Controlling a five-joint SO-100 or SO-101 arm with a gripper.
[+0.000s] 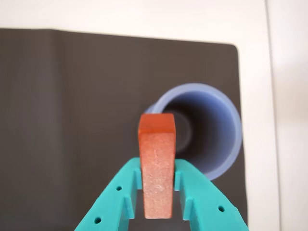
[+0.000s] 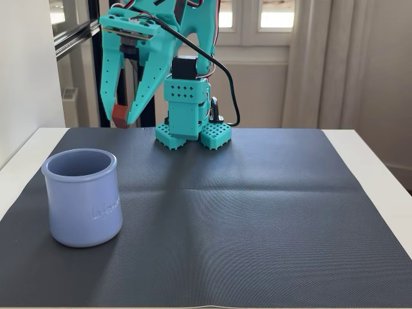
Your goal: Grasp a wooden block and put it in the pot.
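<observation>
In the wrist view, the teal fingers (image 1: 157, 185) are coming into the frame from the bottom edge and they are holding the wooden block (image 1: 157, 163) between them, one finger pressing on each long side. The block is red, standing lengthwise in the middle of the frame, with its far end pointing toward the top of the picture. Behind this far end, a little right of the centre, the pot (image 1: 226, 130) is showing its open mouth and its blue inner wall, and the block is covering part of its left rim. The pot is standing on a dark mat (image 1: 72, 120), and the white desk (image 1: 288, 96) is showing along the top and the right side of the frame. In the fixed view, the arm is standing at the top centre, with its base (image 2: 192, 132) resting on the far edge of the mat (image 2: 257, 212). The fingers (image 2: 120, 116) are hanging in the upper left of the frame, pointing down and holding the red block (image 2: 120, 114) in the air above the far left part of the mat. The pot (image 2: 84, 199) is standing upright in the lower left of this frame, well apart from the block, and faint script is showing on its side.
</observation>
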